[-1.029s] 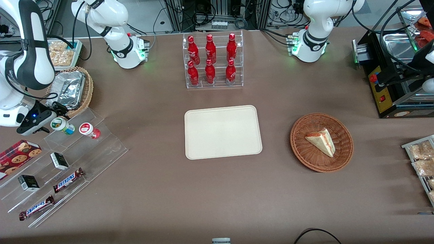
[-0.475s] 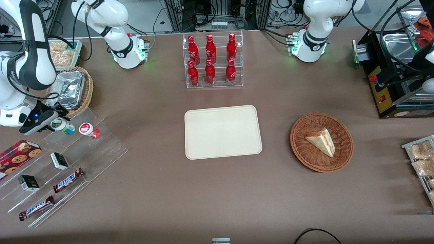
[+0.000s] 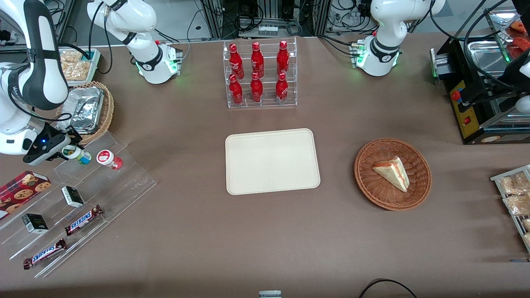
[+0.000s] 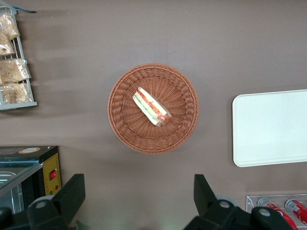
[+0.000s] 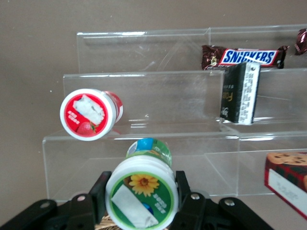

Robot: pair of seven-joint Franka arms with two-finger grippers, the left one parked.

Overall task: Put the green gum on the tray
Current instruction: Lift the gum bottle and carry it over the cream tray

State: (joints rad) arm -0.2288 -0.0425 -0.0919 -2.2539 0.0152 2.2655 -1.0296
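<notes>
The green gum stands tilted on the top step of a clear stepped stand toward the working arm's end of the table. My right gripper is at its white lid, one finger on each side. In the right wrist view the fingers press against the lid of the green gum, and the gripper is shut on it. A like bottle with a red lid stands beside it. The cream tray lies bare at the table's middle.
The stand's lower steps hold Snickers bars and small dark boxes, with a cookie box beside them. A wicker basket with foil sits close to the gripper. A cola bottle rack and a sandwich basket flank the tray.
The gripper has slid in around the green gum's lid and closed on it. The bottle has stayed in place.
</notes>
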